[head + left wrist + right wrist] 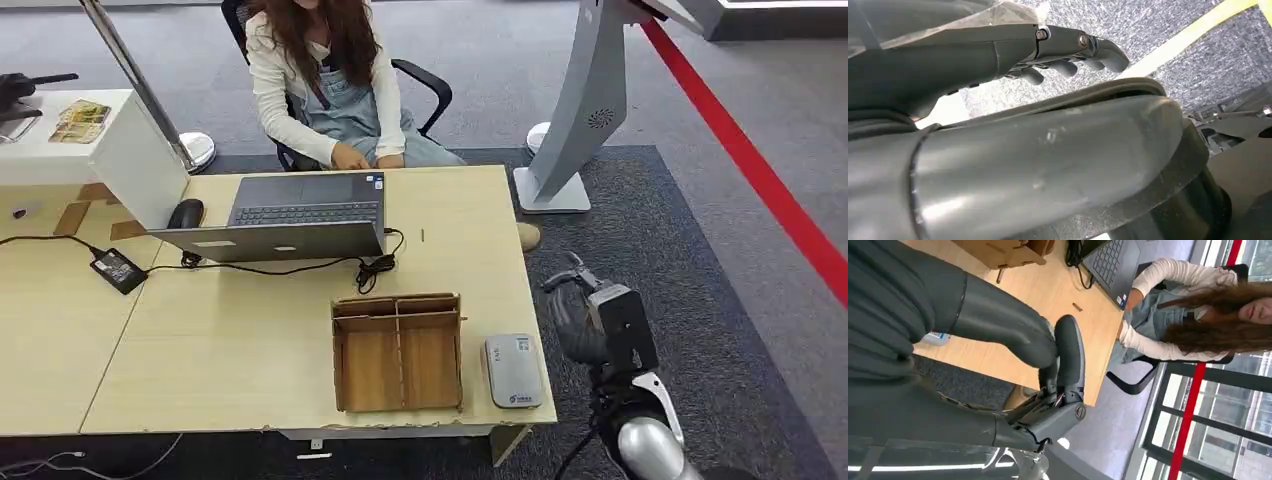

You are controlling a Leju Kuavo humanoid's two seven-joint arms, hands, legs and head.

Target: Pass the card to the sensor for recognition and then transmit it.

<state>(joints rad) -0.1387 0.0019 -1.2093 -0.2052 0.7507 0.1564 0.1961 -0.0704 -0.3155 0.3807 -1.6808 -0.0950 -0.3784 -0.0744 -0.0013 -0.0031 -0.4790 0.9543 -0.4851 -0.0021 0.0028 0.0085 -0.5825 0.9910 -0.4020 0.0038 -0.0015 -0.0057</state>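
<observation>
Right hand [582, 306], raised off the right end of the table [230, 345], beyond its edge. The close view from its wrist shows the thumb standing apart from the bent fingers [1048, 416] with nothing between them: a slack, empty hand. Left hand [1013, 55], hanging low over the carpet, fingers loosely curved and apart from the thumb, likewise holding nothing.

Where the card lies I cannot tell. Neither hand carries one, and the two compartments of the wooden box [397, 300] show bare floors as far as the head view resolves them. The sensor [513, 371], a flat grey-white pad, lies on the table near its front right corner, just beside the box and near the right hand, its top face bare. Farther back stands an open laptop [300, 215] with its cable trailing toward the box. Behind it a person [330, 90] sits with both hands at the table's far edge.

Step in hand: undecided by this scene. An empty right hand beside a bare sensor fits an arm coming in to fetch a card as well as an arm drawn back once the card has been read and handed on. Any further move with the card would call for a thin-edge pinch and a flat, level presentation over the pad.
</observation>
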